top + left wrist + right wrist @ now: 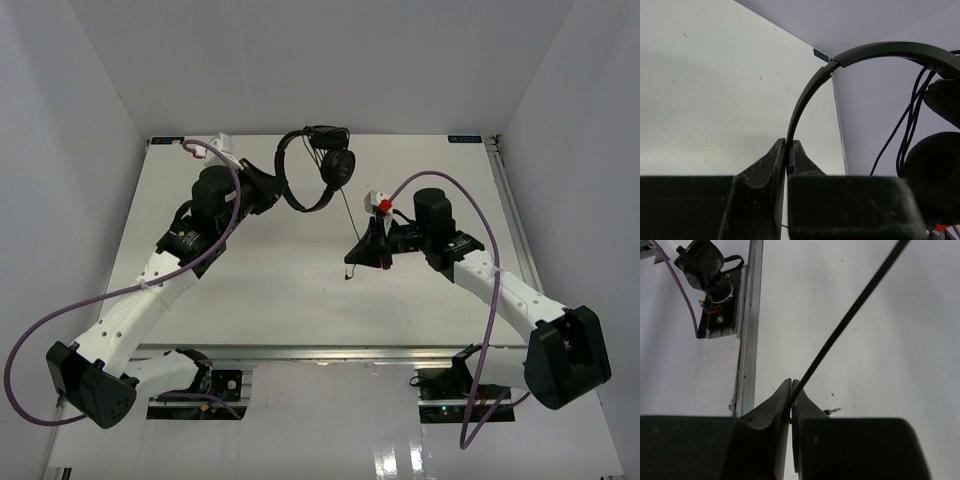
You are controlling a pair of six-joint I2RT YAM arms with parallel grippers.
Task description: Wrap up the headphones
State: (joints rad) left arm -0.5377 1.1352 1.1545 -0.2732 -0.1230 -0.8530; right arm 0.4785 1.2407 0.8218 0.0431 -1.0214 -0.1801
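Observation:
The black headphones (318,165) hang in the air above the far middle of the table. My left gripper (272,190) is shut on the thin headband (805,95), which arcs up and right from my fingertips (789,144). The two ear cups (935,170) hang at the right of the left wrist view, with loops of cord (907,125) beside them. My right gripper (352,262) is shut on the thin black cord (850,315), which runs taut from my fingertips (791,384) up to the ear cup (340,166). The plug end (832,411) sticks out just past the right jaw.
The white table (300,290) has a metal rail along its near edge (747,330). White walls enclose the back and sides. Purple robot cables (60,320) loop off both arms. A red and white part (381,204) sits on the right wrist.

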